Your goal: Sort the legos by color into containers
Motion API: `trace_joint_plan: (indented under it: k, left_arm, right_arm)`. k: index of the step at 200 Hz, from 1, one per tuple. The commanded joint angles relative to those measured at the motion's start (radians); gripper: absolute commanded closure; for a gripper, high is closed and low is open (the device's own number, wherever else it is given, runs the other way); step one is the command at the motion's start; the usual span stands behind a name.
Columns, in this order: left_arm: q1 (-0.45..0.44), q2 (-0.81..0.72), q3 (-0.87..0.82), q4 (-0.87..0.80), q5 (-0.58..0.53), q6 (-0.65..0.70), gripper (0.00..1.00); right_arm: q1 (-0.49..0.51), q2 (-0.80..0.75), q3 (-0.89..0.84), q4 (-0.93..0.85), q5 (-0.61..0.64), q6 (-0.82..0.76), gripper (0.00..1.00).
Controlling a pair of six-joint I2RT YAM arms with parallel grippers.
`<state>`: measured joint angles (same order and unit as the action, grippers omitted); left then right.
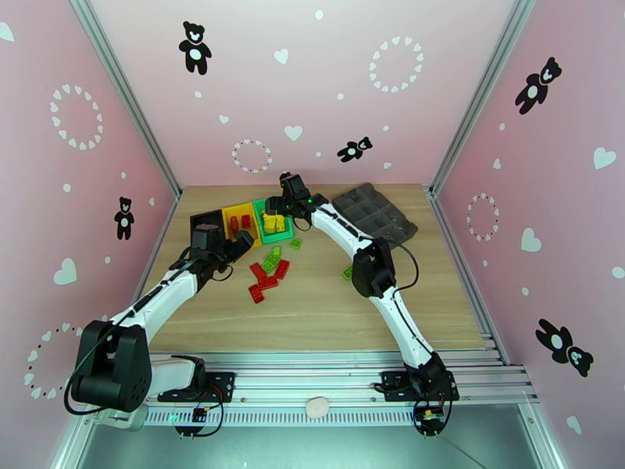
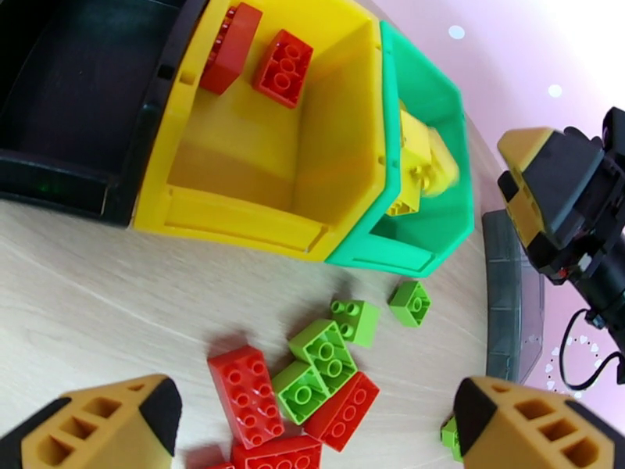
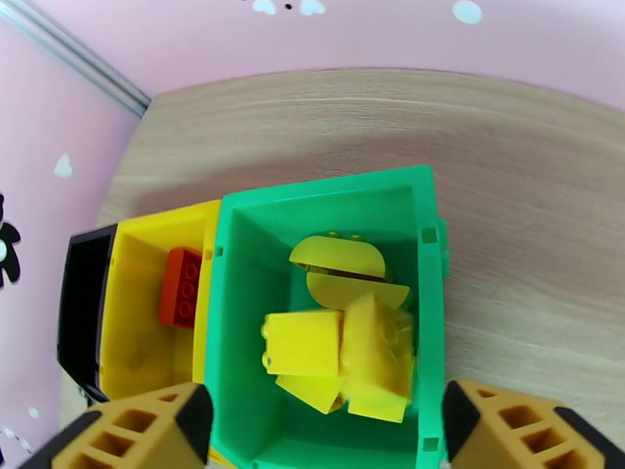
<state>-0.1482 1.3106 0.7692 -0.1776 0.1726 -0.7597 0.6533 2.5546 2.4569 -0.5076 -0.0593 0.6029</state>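
Note:
Three containers stand in a row: black [image 1: 201, 219], yellow [image 1: 232, 214] and green [image 1: 273, 238]. My right gripper [image 3: 328, 420] hangs open over the green container [image 3: 328, 181], which holds several yellow legos [image 3: 305, 341]; one yellow piece [image 3: 344, 267] looks blurred. Red legos [image 2: 283, 68] lie in the yellow container [image 2: 234, 150]. The black container [image 2: 78, 87] looks dark inside. My left gripper [image 2: 316, 416] is open above a loose pile of red legos [image 2: 248, 392] and green legos [image 2: 324, 349] on the table, in front of the containers.
A dark grey divided tray [image 1: 373, 213] lies at the back right. Single green bricks sit apart from the pile [image 1: 295, 243] and near the right arm's elbow [image 1: 347, 272]. The right gripper [image 2: 562, 197] appears at the right of the left wrist view.

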Motion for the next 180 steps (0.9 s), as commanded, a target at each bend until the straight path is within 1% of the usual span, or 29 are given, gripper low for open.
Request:
trace_joint_plan:
  k: [1,18,42,64,89,109,124,136,158,180]
  left_arm:
    - [-0.024,-0.031,-0.005,-0.052,-0.038,0.031,0.02]
    - [-0.069,-0.028,0.005,-0.085,-0.087,0.044,0.02]
    - [-0.122,-0.014,0.012,-0.112,-0.138,0.051,0.03]
    - [-0.154,-0.005,0.01,-0.128,-0.174,0.056,0.06]
    - [-0.193,0.002,0.02,-0.167,-0.233,0.068,0.09]
    - [-0.216,0.015,0.024,-0.192,-0.268,0.077,0.14]
    - [-0.235,0.024,0.016,-0.206,-0.289,0.08,0.19]
    - [-0.258,0.029,0.007,-0.22,-0.31,0.079,0.21]
    - [-0.301,0.018,-0.012,-0.261,-0.345,0.06,0.2]
    - [-0.353,-0.011,-0.047,-0.301,-0.38,0.022,0.16]
  right_arm:
    - [0.005,-0.011,0.028,-0.041,-0.007,-0.009,0.15]
    - [0.009,-0.059,-0.019,-0.031,0.006,-0.016,0.15]
    - [0.009,-0.162,-0.141,0.007,0.036,-0.013,0.17]
    - [0.008,-0.288,-0.308,0.076,0.074,-0.008,0.19]
    - [0.009,-0.445,-0.562,0.229,0.122,-0.021,0.18]
    - [0.007,-0.521,-0.673,0.235,0.142,-0.041,0.18]
    - [0.005,-0.562,-0.726,0.188,0.126,-0.071,0.2]
    - [0.005,-0.595,-0.775,0.163,0.102,-0.091,0.24]
    - [0.007,-0.703,-0.986,0.289,0.041,-0.114,0.24]
    - [0.013,-0.795,-1.149,0.348,0.027,-0.119,0.2]
